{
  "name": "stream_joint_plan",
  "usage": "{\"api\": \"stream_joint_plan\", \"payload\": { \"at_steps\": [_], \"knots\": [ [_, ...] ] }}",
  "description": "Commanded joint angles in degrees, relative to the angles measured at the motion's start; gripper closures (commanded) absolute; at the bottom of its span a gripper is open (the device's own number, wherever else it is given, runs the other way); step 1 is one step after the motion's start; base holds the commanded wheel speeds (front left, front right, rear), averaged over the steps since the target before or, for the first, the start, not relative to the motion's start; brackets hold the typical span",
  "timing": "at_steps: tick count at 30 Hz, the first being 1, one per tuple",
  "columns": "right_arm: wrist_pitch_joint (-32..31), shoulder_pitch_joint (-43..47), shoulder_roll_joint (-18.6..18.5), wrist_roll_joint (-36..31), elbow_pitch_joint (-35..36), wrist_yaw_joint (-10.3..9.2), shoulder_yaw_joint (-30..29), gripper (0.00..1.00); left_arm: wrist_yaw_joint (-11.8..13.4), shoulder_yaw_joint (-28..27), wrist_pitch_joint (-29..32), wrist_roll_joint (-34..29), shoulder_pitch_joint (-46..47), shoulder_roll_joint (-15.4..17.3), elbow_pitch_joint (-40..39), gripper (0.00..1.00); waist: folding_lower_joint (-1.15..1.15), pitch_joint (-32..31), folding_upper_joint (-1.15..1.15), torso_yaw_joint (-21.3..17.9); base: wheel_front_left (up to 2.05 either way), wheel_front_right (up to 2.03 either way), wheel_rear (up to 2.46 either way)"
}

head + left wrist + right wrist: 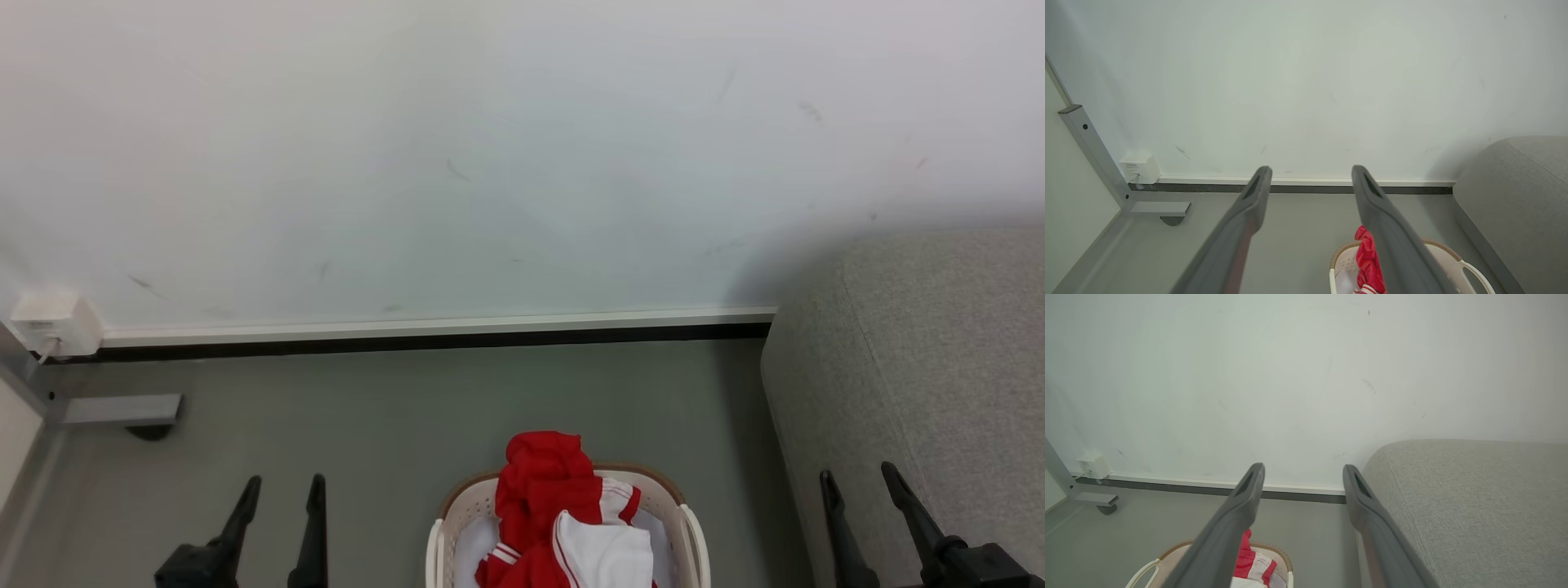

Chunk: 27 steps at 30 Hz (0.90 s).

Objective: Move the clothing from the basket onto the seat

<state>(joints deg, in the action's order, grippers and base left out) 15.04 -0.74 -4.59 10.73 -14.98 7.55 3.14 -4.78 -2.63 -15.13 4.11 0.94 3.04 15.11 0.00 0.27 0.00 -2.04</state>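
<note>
The basket stands on the grey floor and holds the clothing, a heap of red and white pieces piled above its brown rim (a white panel edged with red stripes lies uppermost on the near side); none of it lies on the seat, which rises right of the basket with a strip of floor between. The left gripper hovers left of the basket, fingers spread wide, nothing between them; the right gripper hovers right of the basket, by the seat's edge, equally wide and empty. The head view gives the heap from above; the left wrist view adds the basket's seat-side handle and a grey metal post far left of the basket; the right wrist view adds the opposite handle.
</note>
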Motion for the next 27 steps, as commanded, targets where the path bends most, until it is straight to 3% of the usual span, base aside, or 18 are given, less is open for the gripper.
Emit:
{"api": "stream_joint_plan", "payload": {
  "at_steps": [1,10,17,22,27],
  "knots": [
    [0.2,-0.4,-0.3,0.7,-0.1,-0.12,0.0,0.00,-0.3,0.2,0.0,-0.4,0.8,0.1,0.1,0.00,0.00,0.5,0.00,-0.8,0.00,0.00,0.00],
    [0.2,-2.9,0.1,0.6,1.6,-0.12,0.7,0.00,-0.8,1.6,0.0,-0.9,4.3,0.0,0.2,0.00,0.00,4.1,0.00,-6.6,0.00,0.00,0.00],
    [0.2,-5.7,0.8,0.6,5.0,-0.12,0.9,0.00,-1.6,4.5,0.0,-2.4,10.3,0.3,2.7,0.00,0.00,11.3,0.00,-11.0,0.00,0.00,0.00],
    [0.2,-8.9,1.3,1.0,7.0,-0.12,1.0,0.00,-2.1,9.1,0.0,-4.5,17.7,1.0,9.0,0.00,0.00,18.1,0.00,-12.7,0.00,0.00,0.00],
    [0.1,-12.2,1.6,1.2,9.1,-0.12,0.2,0.00,-2.5,14.9,3.7,-6.4,27.0,0.8,17.4,0.00,0.00,25.3,0.00,-13.0,0.00,0.00,0.00]
  ]
}}
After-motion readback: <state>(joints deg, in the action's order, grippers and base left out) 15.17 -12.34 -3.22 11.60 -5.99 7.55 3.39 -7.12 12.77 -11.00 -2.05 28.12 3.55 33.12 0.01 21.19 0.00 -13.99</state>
